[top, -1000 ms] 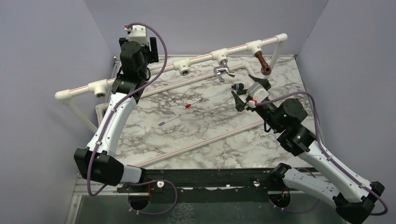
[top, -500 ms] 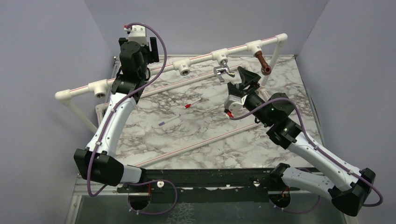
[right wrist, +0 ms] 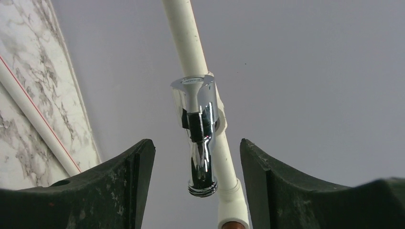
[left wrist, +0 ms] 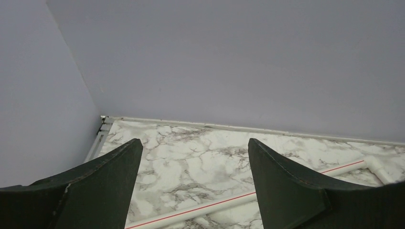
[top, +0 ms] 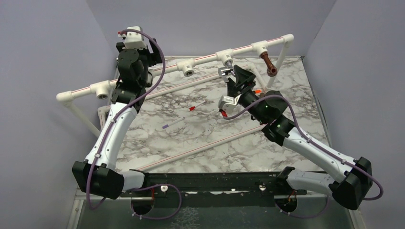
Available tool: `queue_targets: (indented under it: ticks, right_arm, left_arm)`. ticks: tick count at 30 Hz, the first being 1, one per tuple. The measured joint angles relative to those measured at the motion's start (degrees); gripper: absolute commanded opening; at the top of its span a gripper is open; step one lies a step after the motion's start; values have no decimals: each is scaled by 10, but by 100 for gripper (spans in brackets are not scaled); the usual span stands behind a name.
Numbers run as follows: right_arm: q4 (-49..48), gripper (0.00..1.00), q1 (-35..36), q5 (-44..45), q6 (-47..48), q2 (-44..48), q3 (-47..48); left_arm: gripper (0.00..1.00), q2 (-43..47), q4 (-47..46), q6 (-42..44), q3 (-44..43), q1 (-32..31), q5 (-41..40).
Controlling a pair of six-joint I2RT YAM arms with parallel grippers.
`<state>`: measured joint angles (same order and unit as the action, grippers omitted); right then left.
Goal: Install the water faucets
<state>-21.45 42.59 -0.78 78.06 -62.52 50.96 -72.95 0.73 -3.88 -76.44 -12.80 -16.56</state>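
The chrome faucet (top: 225,71) hangs from a white tee on the raised pipe frame (top: 205,59). The reddish-brown faucet (top: 269,65) hangs from the tee to its right. My right gripper (top: 238,76) is open, right beside the chrome faucet. In the right wrist view the chrome faucet (right wrist: 199,125) stands between my open fingers; my right gripper (right wrist: 197,153) does not touch it. My left gripper (top: 153,50) is raised at the back left behind the frame. It shows open and empty in the left wrist view (left wrist: 193,149), facing the back wall.
Two empty tee sockets (top: 189,72) (top: 102,94) face forward on the frame. A red-tipped stick (top: 193,108) and a purple-tipped stick (top: 165,126) lie mid-table. Red-striped pipes (top: 205,145) (left wrist: 210,208) lie on the marble. Walls close off the back and both sides.
My right arm has swung left and back, bringing its open gripper from the right side up around the chrome faucet. My left arm has shifted slightly left.
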Motion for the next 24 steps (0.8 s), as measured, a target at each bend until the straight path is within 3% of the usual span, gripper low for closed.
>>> queue_targets:
  ticks: [14, 17, 24]
  right_arm:
    - [-42, 54, 2, -5, 11, -27, 16]
    - [-45, 44, 2, -5, 6, -31, 17]
    - [-53, 8, 2, -4, -24, -43, 18]
  left_arm:
    - [85, 3, 12, -53, -81, 0, 103]
    - [86, 17, 27, -69, -80, -3, 150]
    - [89, 88, 44, -68, -12, -38, 210]
